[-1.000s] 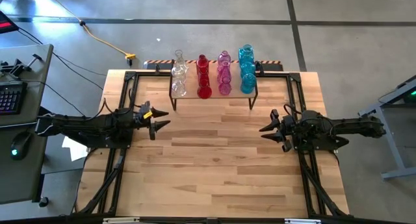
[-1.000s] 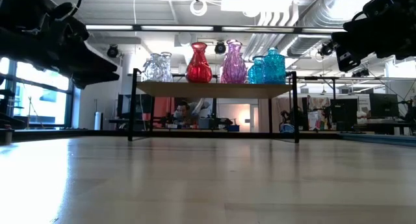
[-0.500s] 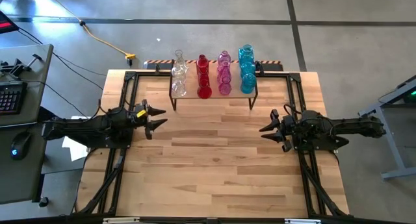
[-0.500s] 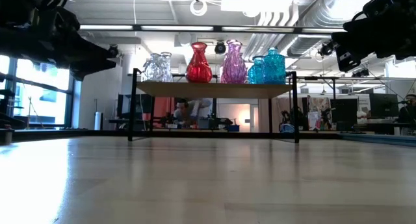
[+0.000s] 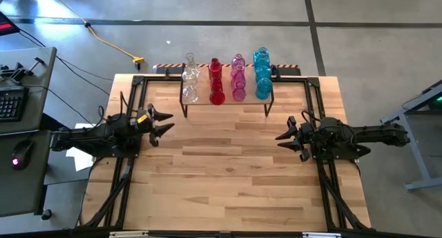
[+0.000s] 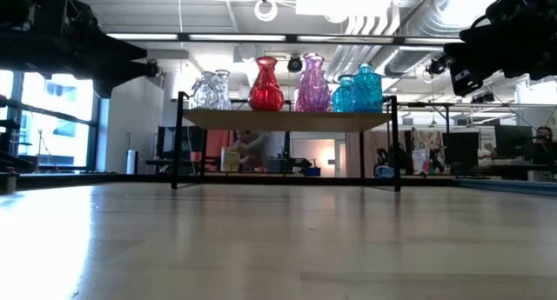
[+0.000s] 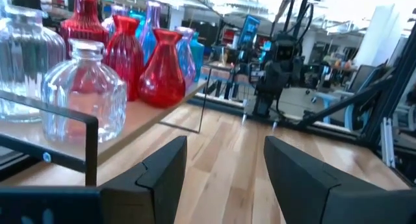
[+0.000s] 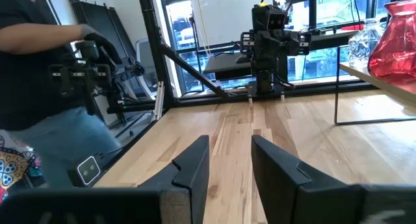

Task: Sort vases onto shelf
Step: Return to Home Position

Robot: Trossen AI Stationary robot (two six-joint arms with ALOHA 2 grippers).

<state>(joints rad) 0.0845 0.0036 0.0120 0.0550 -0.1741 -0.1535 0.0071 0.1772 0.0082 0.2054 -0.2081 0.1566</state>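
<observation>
Overhead, the vases (image 5: pixel 216 83) stand in colour rows on the shelf (image 5: pixel 250 93), while the left gripper (image 5: pixel 169 121) and right gripper (image 5: pixel 282 140) hover over opposite table (image 5: pixel 228 176) sides. Low view: vases line the shelf top. Each wrist view shows its fingers (image 7: pixel 162 178) parted, unladen.

Left hand (image 5: pixel 170 122) spread, right hand (image 5: pixel 280 141) spread, both empty

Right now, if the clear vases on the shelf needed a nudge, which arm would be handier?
Probably the left. The left gripper, open and empty, hangs near the end of the shelf where the clear vases stand. The right gripper, also open, waits across the table, nearer the blue vases.
</observation>
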